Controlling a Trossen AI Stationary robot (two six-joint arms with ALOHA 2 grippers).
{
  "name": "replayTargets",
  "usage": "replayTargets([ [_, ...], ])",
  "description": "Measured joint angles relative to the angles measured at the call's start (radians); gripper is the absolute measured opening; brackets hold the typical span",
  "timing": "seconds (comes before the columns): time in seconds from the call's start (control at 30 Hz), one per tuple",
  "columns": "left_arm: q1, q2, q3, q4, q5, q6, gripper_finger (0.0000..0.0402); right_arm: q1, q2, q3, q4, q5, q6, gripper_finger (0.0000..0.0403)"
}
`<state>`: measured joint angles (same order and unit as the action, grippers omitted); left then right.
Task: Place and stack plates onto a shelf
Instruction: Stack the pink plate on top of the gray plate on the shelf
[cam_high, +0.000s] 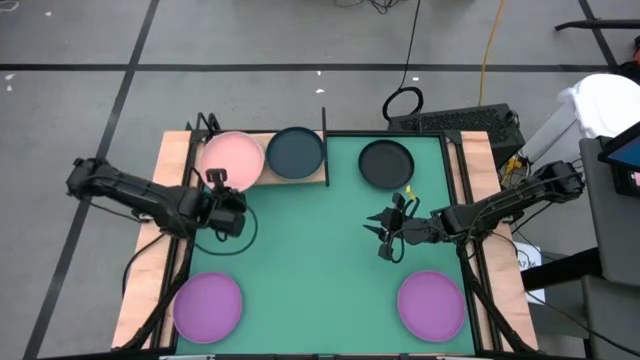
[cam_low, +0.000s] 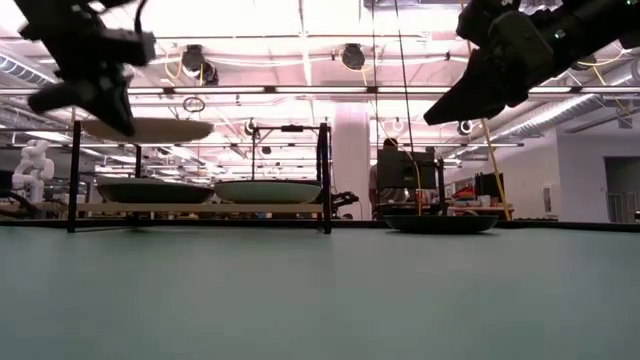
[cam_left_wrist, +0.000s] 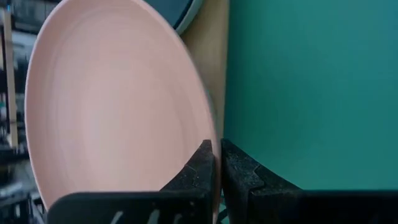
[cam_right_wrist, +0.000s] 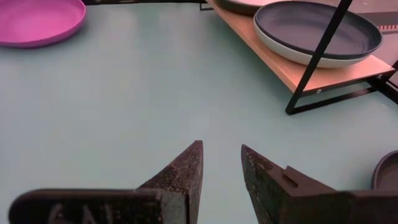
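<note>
My left gripper (cam_high: 218, 184) is shut on a pink plate (cam_high: 232, 160) over the left half of the wooden shelf (cam_high: 318, 178). In the low view the pink plate (cam_low: 150, 130) hangs above another plate (cam_low: 150, 190) resting on the shelf board. A dark teal plate (cam_high: 296, 153) lies on the shelf's right half. A black plate (cam_high: 386, 164) and two purple plates (cam_high: 208, 306) (cam_high: 431, 305) lie on the green mat. My right gripper (cam_high: 390, 238) is open and empty, raised above the mat near the black plate. My left gripper pinches the pink plate's rim (cam_left_wrist: 205, 124) at its near edge between the two fingers, one on the plate's inner face and one on its underside. The fingers come slanting down from the table's near-left side. The plate is about level, lifted clear above the plate below it.
The shelf's black upright posts (cam_low: 323, 175) stand at its corners. In the right wrist view a slanted black strut (cam_right_wrist: 320, 53) crosses in front of the dark teal plate (cam_right_wrist: 317, 31). Bare green mat (cam_high: 310, 260) lies between the two arms.
</note>
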<state>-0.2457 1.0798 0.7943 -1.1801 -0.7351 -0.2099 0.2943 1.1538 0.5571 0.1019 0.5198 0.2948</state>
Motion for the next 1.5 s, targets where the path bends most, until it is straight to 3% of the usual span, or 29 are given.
replayTargets([
  [0.3, 0.216, 0.0, -0.037, 0.149, 0.013, 0.144, 0.0012, 0.0, 0.0, 0.0, 0.0, 0.0, -0.011, 0.0093],
  [0.53, 0.389, 0.0, -0.037, 0.256, 0.14, 0.24, 0.0033, 0.0, 0.001, 0.009, -0.001, -0.055, -0.011, 0.0093],
  [0.77, 0.482, 0.001, -0.037, 0.285, 0.153, 0.288, 0.0039, 0.031, 0.001, 0.086, 0.005, -0.057, -0.033, 0.0093],
  [1.0, 0.541, 0.001, -0.037, 0.316, 0.257, 0.332, 0.0041, 0.097, 0.0, 0.162, -0.011, -0.053, -0.074, 0.0093],
  [1.23, 0.573, 0.001, -0.037, 0.315, 0.27, 0.325, 0.0048, 0.19, 0.01, 0.314, -0.289, -0.021, 0.07, 0.0093],
  [1.5, 0.573, 0.001, -0.037, 0.315, 0.241, 0.312, 0.0123, 0.311, 0.067, 0.461, -0.57, -0.018, 0.314, 0.0093],
])
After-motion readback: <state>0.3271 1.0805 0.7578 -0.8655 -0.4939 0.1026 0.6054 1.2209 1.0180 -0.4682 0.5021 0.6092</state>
